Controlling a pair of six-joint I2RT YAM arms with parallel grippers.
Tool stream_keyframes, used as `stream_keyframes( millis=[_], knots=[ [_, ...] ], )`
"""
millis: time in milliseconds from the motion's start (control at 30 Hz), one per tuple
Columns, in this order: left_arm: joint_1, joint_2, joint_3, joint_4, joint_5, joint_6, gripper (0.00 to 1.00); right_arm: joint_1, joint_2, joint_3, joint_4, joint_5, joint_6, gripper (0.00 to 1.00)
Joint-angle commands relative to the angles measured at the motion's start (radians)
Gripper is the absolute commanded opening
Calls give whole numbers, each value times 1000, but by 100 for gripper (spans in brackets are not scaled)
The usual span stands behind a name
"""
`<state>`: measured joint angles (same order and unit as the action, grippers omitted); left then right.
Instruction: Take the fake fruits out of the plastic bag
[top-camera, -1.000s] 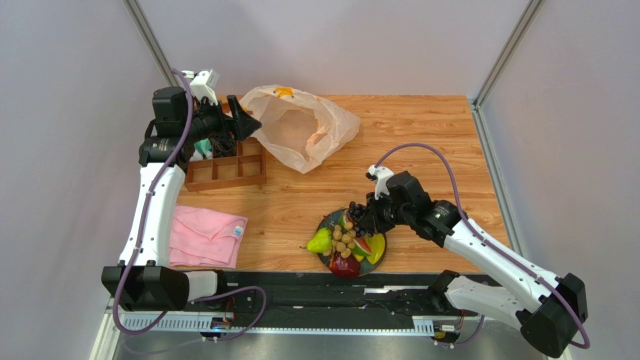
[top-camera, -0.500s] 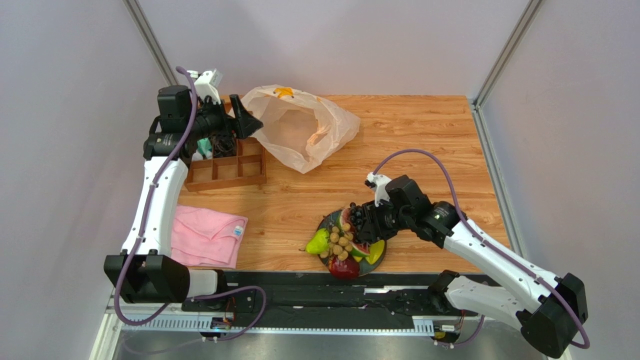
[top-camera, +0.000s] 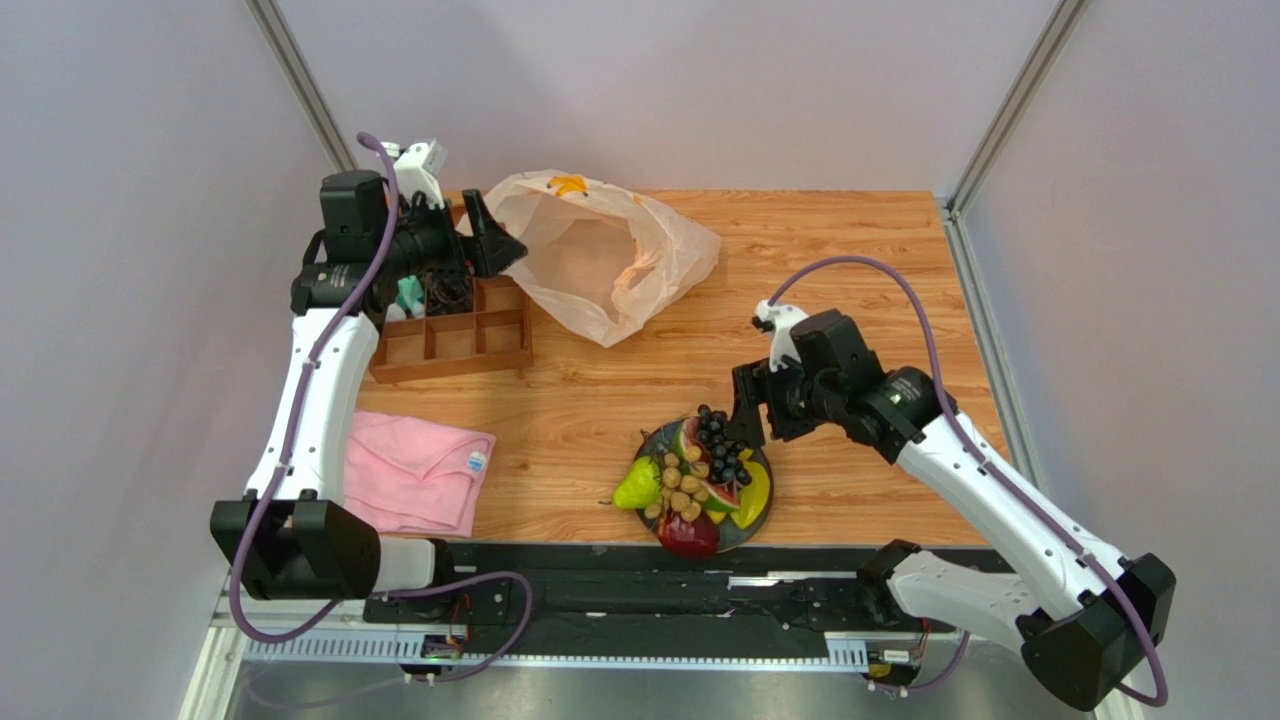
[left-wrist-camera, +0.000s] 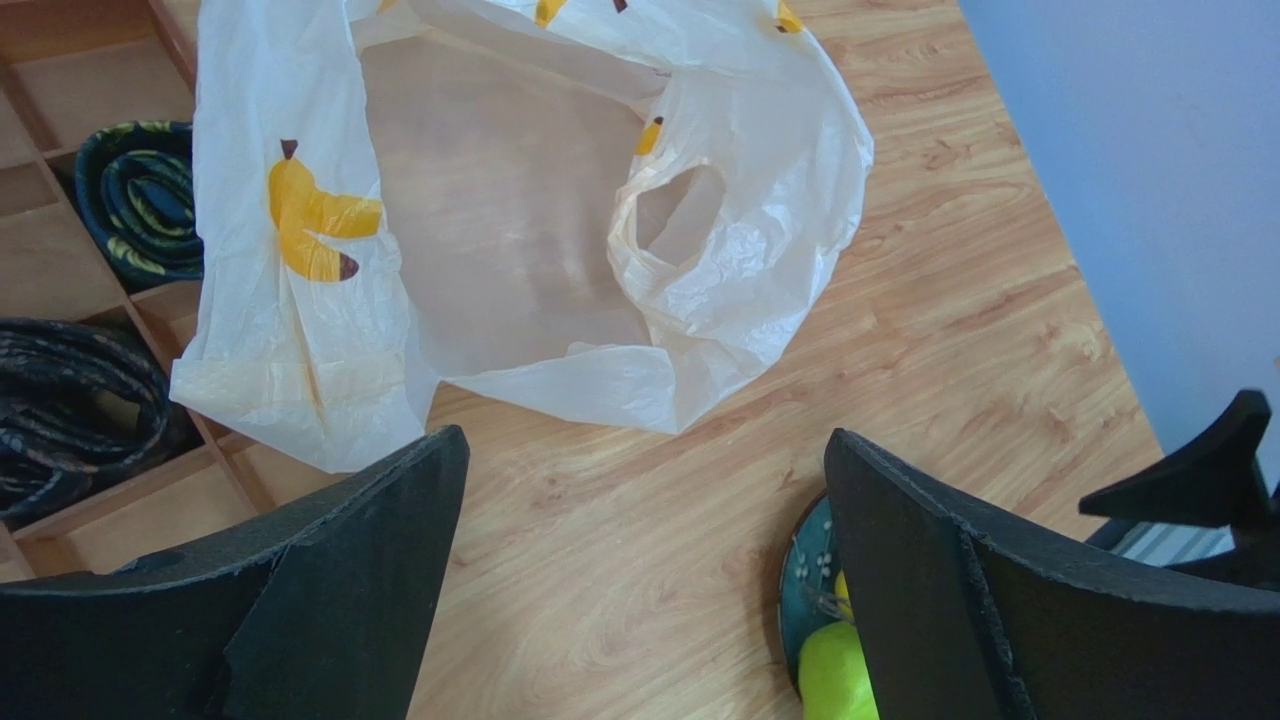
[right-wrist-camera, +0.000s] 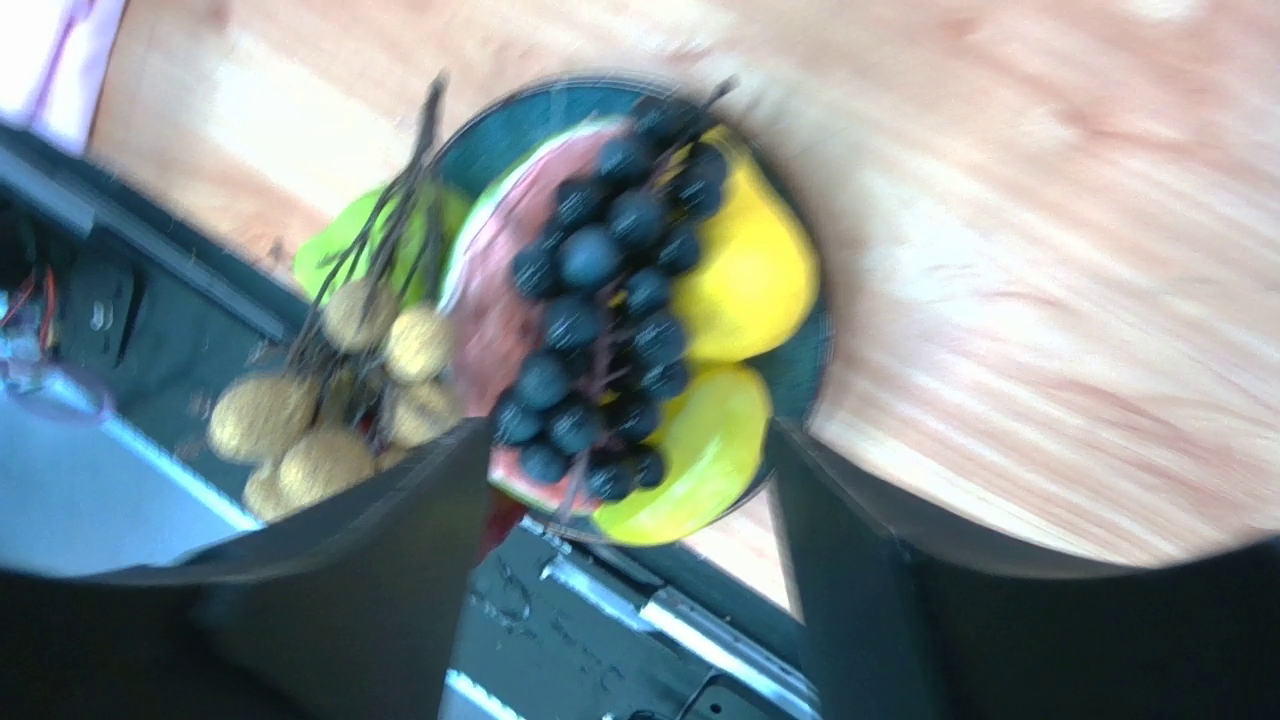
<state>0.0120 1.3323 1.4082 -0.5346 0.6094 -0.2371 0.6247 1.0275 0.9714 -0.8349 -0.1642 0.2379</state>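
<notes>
The plastic bag (top-camera: 601, 255) (left-wrist-camera: 511, 225) lies slack at the back of the table, its mouth open, and I see no fruit inside it. The fake fruits are heaped on a dark teal plate (top-camera: 649, 447) (right-wrist-camera: 496, 128): a purple grape bunch (top-camera: 721, 447) (right-wrist-camera: 601, 315) on top, pale grapes (top-camera: 684, 488) (right-wrist-camera: 323, 405), a green pear (top-camera: 639, 483) (left-wrist-camera: 834, 675), a dark red apple (top-camera: 688, 533) and yellow fruit (top-camera: 751, 488) (right-wrist-camera: 744, 270). My right gripper (top-camera: 751, 413) (right-wrist-camera: 631, 435) hovers open just above the plate, holding nothing. My left gripper (top-camera: 496, 240) (left-wrist-camera: 643, 440) is wide open by the bag's left edge, empty.
A wooden divider box (top-camera: 451, 330) with rolled socks (left-wrist-camera: 143, 203) stands left of the bag, under my left arm. A folded pink cloth (top-camera: 409, 468) lies front left. The plate sits close to the table's near edge and the black rail (top-camera: 631, 593).
My right gripper opened and let go of the purple grape bunch, which now lies on the plate. That gripper is just starting to draw back to the right. The left arm barely moved.
</notes>
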Motion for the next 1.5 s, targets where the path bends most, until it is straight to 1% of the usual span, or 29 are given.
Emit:
stream_keyframes(
  millis=[0,33,67,100,133,167,200,267,333,433,467,500,567,667,833,933,1033,1133,1200,1333,1467],
  knots=[
    [3,-74,-17,13,-39,48,98,-106,60,101,34,109,-17,79],
    [3,-87,-23,1,-48,61,98,-123,87,110,58,132,-14,82],
    [3,-117,-40,-5,-59,76,98,-141,100,122,92,155,-15,83],
    [3,-131,-47,-13,-83,106,98,-173,109,136,112,214,-23,83],
    [2,-148,-58,-25,-94,120,98,-186,120,151,132,233,-34,87],
    [3,-174,-78,-31,-105,134,99,-195,123,164,158,245,-47,87],
    [3,-185,-89,-34,-126,156,99,-212,121,173,167,293,-58,87],
    [5,-217,-118,-51,-143,176,99,-232,100,184,204,307,-75,90],
    [3,-242,-141,-70,-161,215,99,-241,80,176,223,305,-97,100],
    [3,-289,-202,-88,-198,236,99,-249,14,116,244,325,-94,100],
    [3,-309,-234,-94,-201,236,99,-256,3,104,205,348,-50,100],
    [5,-315,-248,-105,-197,236,99,-278,6,110,176,333,-36,100],
    [5,-337,-290,-114,-188,225,99,-280,11,130,105,325,-28,100],
    [6,-355,-334,-123,-178,188,99,-280,20,157,62,336,-34,100],
    [6,-386,-448,-38,-160,125,99,-281,34,168,117,382,-69,100],
    [14,-400,-477,-5,-145,105,99,-284,34,181,145,396,-91,100],
    [32,-400,-476,-1,-135,94,99,-284,43,191,143,404,-88,100],
    [37,-392,-483,13,-140,88,99,-286,42,162,166,374,-84,100],
    [37,-395,-500,50,-140,81,99,-286,37,144,204,353,-66,100],
    [54,-409,-522,61,-117,70,99,-286,58,173,203,298,-49,100],
    [71,-403,-531,71,-108,62,99,-286,94,202,185,347,-63,100]
  ],
)
